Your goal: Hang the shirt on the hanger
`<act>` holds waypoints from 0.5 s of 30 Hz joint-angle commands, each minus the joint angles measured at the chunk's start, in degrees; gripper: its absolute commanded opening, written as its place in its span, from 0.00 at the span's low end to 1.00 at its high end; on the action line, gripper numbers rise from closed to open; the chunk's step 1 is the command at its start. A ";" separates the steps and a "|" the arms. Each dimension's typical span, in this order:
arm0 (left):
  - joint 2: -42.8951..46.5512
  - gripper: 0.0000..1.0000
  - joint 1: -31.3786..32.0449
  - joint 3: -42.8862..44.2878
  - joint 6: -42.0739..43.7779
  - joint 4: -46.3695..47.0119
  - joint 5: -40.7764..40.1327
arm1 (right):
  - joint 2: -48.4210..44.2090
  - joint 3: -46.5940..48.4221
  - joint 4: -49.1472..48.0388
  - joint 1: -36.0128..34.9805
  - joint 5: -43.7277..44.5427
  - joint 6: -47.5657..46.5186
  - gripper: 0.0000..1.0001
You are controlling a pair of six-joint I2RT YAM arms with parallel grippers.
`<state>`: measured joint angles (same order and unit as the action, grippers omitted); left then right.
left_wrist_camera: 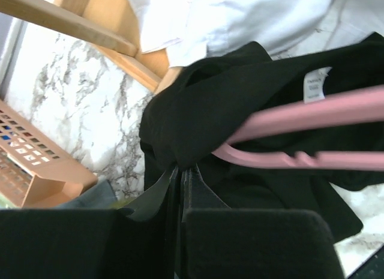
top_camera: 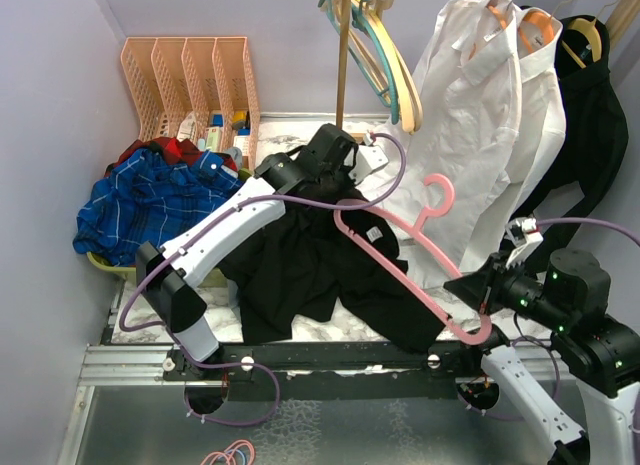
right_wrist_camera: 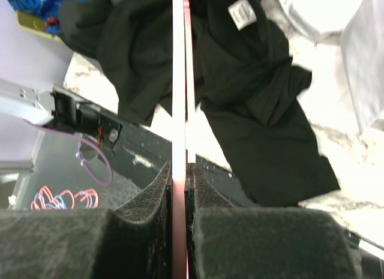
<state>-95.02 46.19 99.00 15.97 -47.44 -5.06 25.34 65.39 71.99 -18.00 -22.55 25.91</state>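
Left gripper [top_camera: 342, 177] first: from the overhead camera it sits over the top edge of the black shirt [top_camera: 300, 275], which lies crumpled on the marble table [top_camera: 228, 323]. The right gripper [top_camera: 472, 293] is at the near right, holding one end of the pink hanger [top_camera: 428, 217]. The hanger lies slanted across the shirt with its hook up by the hanging white shirt [top_camera: 480, 105].

Left wrist camera: the fingers [left_wrist_camera: 171, 189] are pressed together on a fold of the black shirt [left_wrist_camera: 228, 93], so that's a pinch on fabric near the neck. The white label [left_wrist_camera: 315, 84] shows just above the hanger [left_wrist_camera: 300, 114], and the hanger's far corner is tucked under that raised fold.

Right wrist camera: the right gripper [right_wrist_camera: 180, 171] is clamped on the hanger [right_wrist_camera: 179, 81], seen edge-on and running straight out over the shirt [right_wrist_camera: 252, 111]. The label [right_wrist_camera: 242, 12] is just to the right of the bar.

My read: this is the threading step, with one hanger shoulder starting into the neck opening and nothing seated yet. Next move probably needs the left side to keep the collar lifted while the right one slides the hanger further in. Watch that the fabric doesn't bunch up at that corner.
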 commanded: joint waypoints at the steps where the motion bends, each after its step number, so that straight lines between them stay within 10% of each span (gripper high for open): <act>1: 3.19 0.00 -0.14 1.37 -0.27 -3.27 5.81 | 0.69 -2.39 -13.64 0.16 3.28 1.91 0.01; 15: 4.58 0.00 -0.14 12.87 0.62 -8.27 13.36 | 7.66 -13.05 -35.33 0.16 -0.62 4.97 0.01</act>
<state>-92.03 46.13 109.19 16.43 -54.50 4.23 30.74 51.18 48.86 -18.00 -22.31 30.30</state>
